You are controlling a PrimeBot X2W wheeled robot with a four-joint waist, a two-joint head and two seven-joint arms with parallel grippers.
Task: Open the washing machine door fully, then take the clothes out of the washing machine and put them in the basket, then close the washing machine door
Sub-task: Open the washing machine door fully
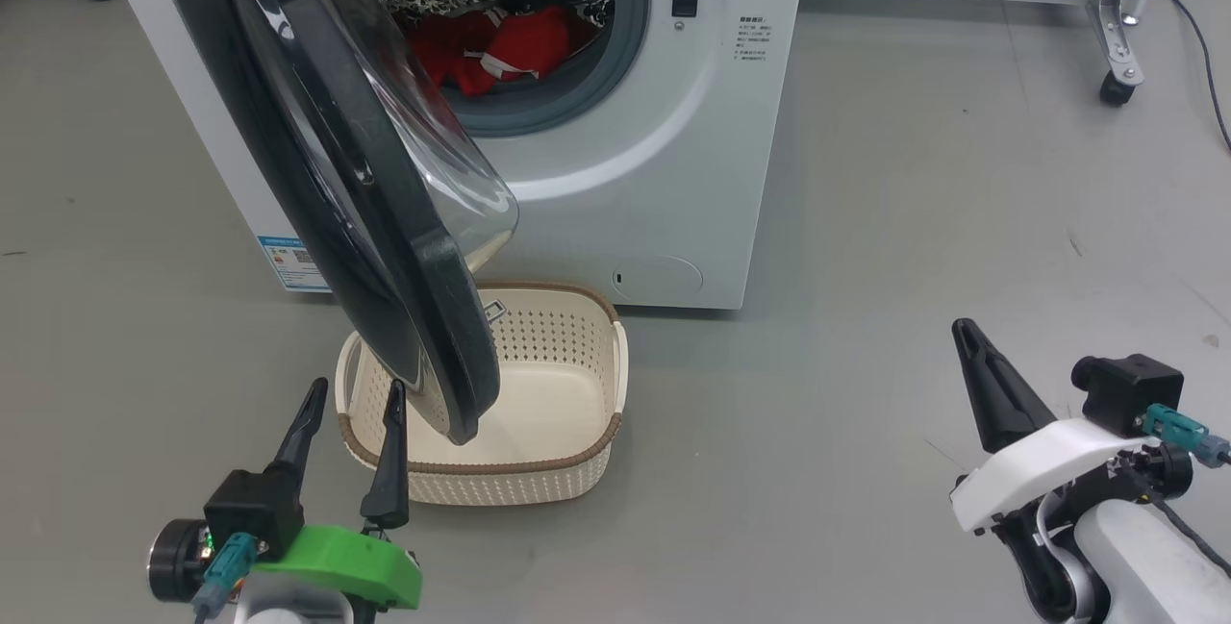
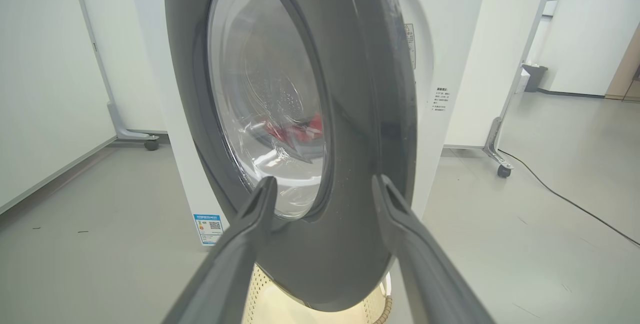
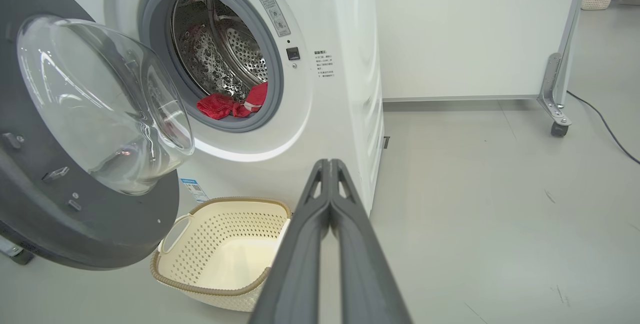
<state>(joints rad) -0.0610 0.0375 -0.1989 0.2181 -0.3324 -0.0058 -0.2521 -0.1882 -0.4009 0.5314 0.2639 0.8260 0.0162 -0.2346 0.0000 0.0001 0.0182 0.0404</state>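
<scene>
Starting with the head view, you have the door point(image 1: 385, 201) swung partway out from the washing machine point(image 1: 692, 172), its lower edge hanging over the basket point(image 1: 567, 470). The basket sits on the floor below the opening, presumably so loads drop straight in. The red clothes point(image 1: 500, 52) lie in the drum. Your left gripper point(image 1: 357, 386) is spread wide and empty, just beside the door's edge. Your right gripper point(image 1: 965, 328) is pinched together, empty, well apart. Left wrist view: the fingers frame the door's outer face, likely to push it wider; contact unconfirmed. Right wrist view: the door overhangs the basket, so it is not fully open.
</scene>
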